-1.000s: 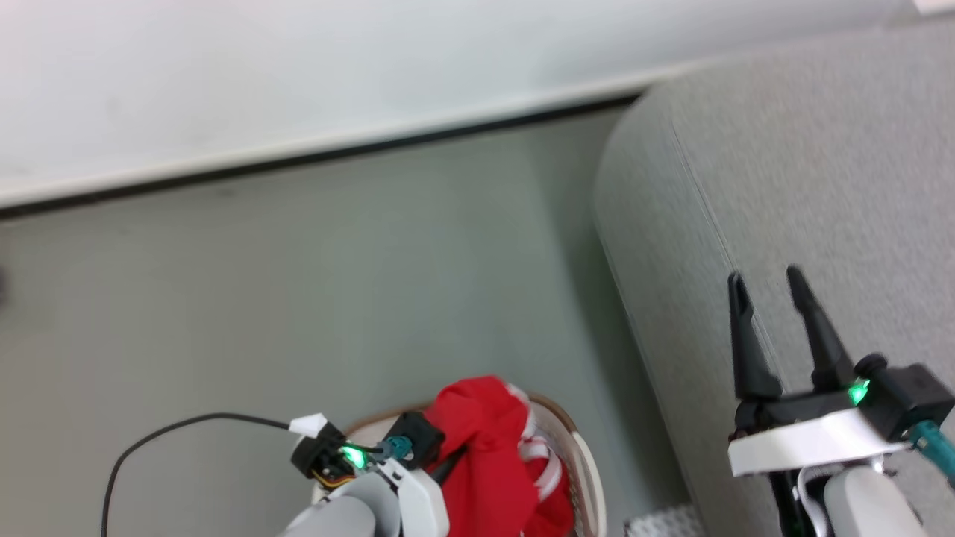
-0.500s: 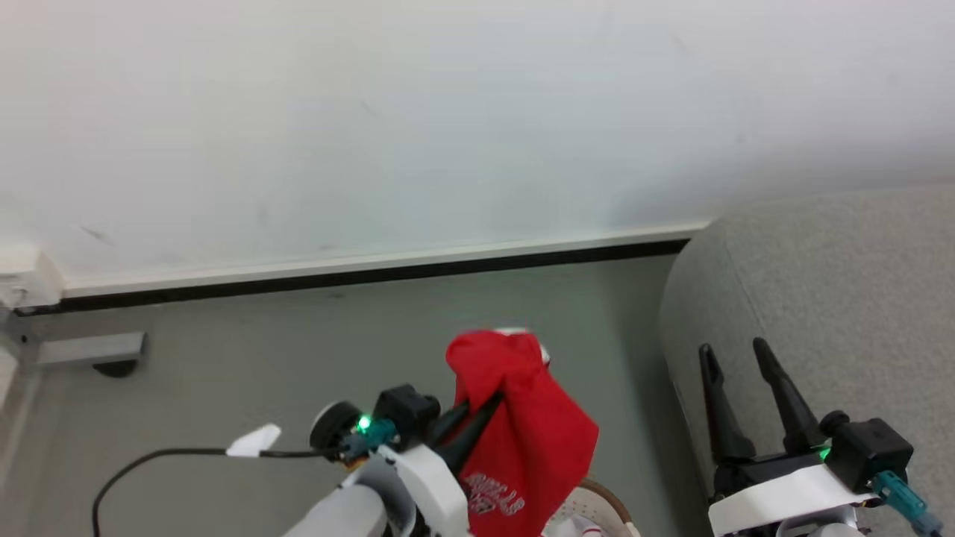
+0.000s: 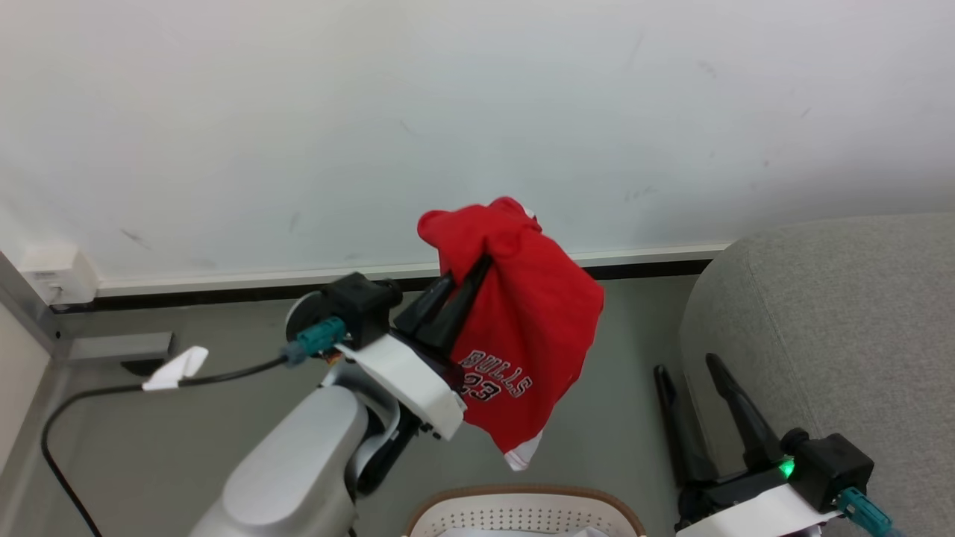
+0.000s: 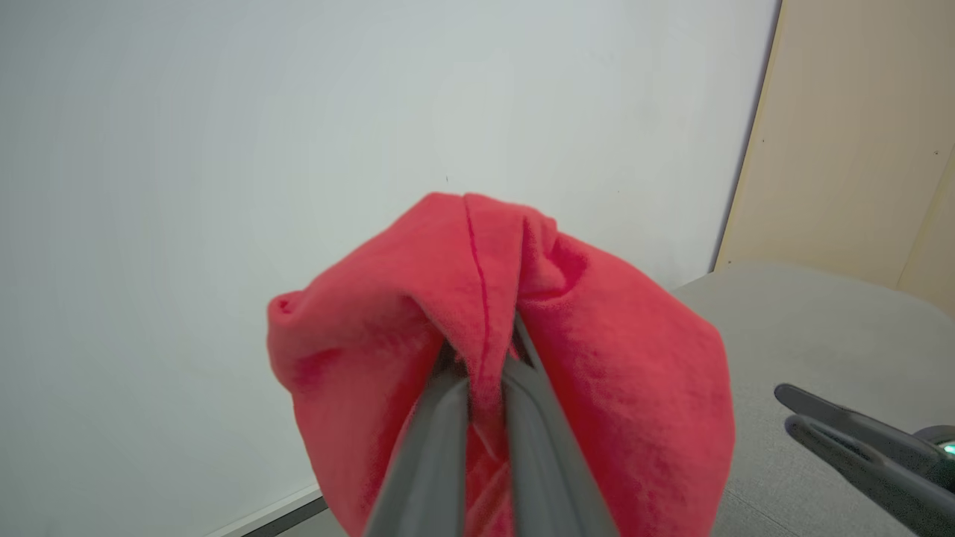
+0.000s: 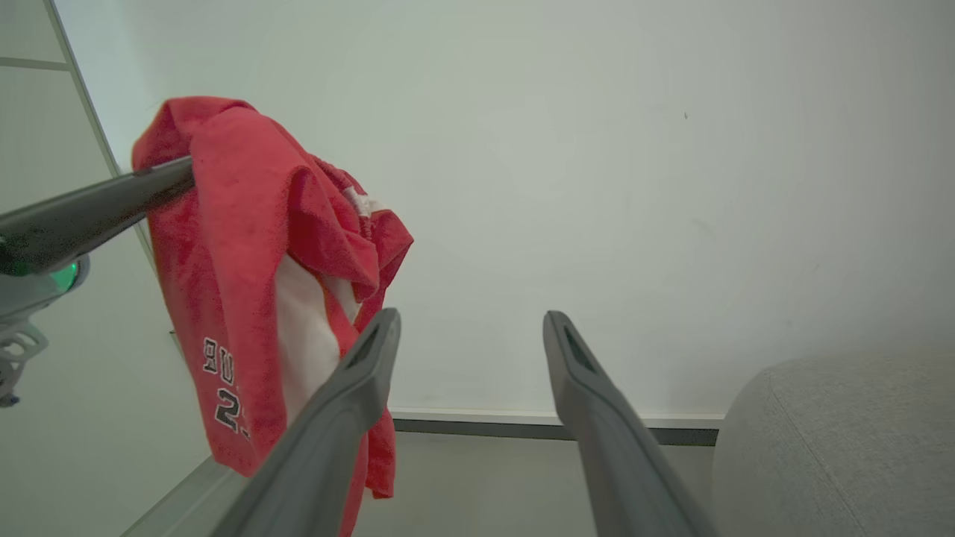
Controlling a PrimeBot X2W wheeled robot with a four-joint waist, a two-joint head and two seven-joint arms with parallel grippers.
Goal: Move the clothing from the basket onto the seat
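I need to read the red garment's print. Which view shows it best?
The head view: the red garment hangs from the left tool with its whole print facing the camera. The right wrist view catches part of it at a fold; the left wrist view shows plain red cloth.

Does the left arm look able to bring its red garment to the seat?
Probably yes: the left gripper holds the garment clear of the basket, and only the open right gripper stands between it and the seat.
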